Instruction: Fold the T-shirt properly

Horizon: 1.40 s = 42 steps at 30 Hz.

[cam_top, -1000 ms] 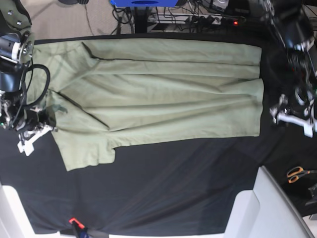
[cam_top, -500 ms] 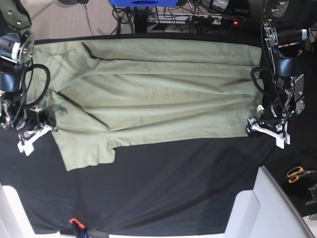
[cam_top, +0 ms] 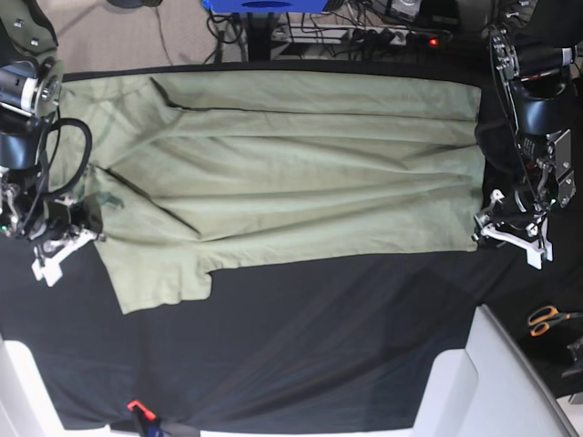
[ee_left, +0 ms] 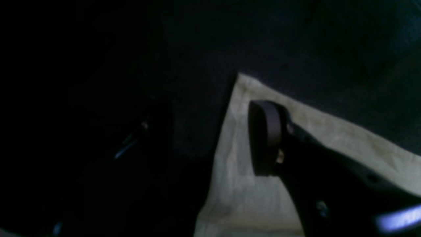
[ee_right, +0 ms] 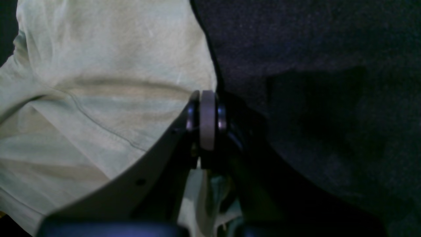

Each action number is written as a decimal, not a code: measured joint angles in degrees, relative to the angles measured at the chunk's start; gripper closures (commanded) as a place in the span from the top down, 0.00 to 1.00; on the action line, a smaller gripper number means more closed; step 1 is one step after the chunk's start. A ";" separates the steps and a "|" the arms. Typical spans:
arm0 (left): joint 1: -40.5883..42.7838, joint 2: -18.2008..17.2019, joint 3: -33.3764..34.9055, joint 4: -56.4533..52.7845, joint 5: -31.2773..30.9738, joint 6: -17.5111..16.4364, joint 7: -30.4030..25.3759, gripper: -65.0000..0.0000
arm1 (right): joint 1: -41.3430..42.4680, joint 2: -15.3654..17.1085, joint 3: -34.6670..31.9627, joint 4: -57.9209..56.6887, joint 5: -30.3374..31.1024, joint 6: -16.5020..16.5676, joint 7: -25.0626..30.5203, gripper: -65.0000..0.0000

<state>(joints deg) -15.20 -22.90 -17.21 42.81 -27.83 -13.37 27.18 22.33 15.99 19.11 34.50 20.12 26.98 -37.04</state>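
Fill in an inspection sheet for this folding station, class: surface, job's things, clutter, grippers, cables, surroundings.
Surface: black tablecloth covering the table.
Job's things: T-shirt lying flat, partly folded lengthwise, one sleeve sticking out.
Clutter: orange-handled scissors at the table's edge.
Grippers: right gripper shut on the T-shirt's edge; left gripper at the hem corner, one finger over the cloth, grip unclear.
Cables: black cable looping off the right arm; more cables behind the table.
Surroundings: blue object behind the table.

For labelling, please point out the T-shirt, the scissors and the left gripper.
T-shirt (cam_top: pixel 301 173): base view, middle of the body.
Scissors (cam_top: pixel 547 319): base view, orange handles.
Left gripper (cam_top: pixel 496 228): base view, between its fingers, at the shirt's hem corner.
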 measured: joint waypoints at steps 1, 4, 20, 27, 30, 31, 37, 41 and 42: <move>0.00 0.00 0.00 -0.07 -0.04 -0.11 0.00 0.54 | 0.00 0.00 0.00 0.00 0.00 0.00 0.02 0.00; -0.81 0.00 0.02 -3.69 0.28 -0.11 -0.72 0.54 | 0.02 0.00 0.00 0.00 -0.02 0.00 0.00 0.00; -5.75 4.70 -0.24 -8.33 7.30 0.11 -6.03 0.53 | 0.00 0.02 0.00 -0.02 -0.02 0.00 0.02 0.00; -7.04 5.25 -0.22 -11.04 6.60 -0.55 -7.56 0.52 | 0.00 0.00 0.00 0.00 -0.02 0.00 0.02 0.00; -7.19 5.22 -0.24 -12.83 6.60 -0.79 -10.75 0.45 | 0.02 0.00 0.00 0.00 -0.02 0.00 0.02 0.00; -7.23 5.07 -0.22 -13.42 6.62 -0.74 -11.39 0.37 | 0.00 0.00 0.00 0.00 0.02 0.00 0.02 0.00; -7.23 4.61 -0.26 -16.22 6.43 -0.72 -14.91 0.00 | 0.02 0.00 0.00 0.00 0.00 0.00 0.02 0.00; -7.21 4.63 -0.28 -16.57 6.43 -0.79 -15.85 0.00 | 0.02 0.00 0.00 0.00 -0.02 0.00 0.02 0.00; -7.21 4.63 -0.28 -16.46 6.43 -0.81 -15.85 0.00 | 0.02 0.00 0.00 0.00 -0.02 0.00 0.02 0.00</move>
<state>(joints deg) -22.41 -18.26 -17.50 26.35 -21.41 -14.17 11.33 22.35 15.99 19.11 34.50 20.10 26.98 -37.01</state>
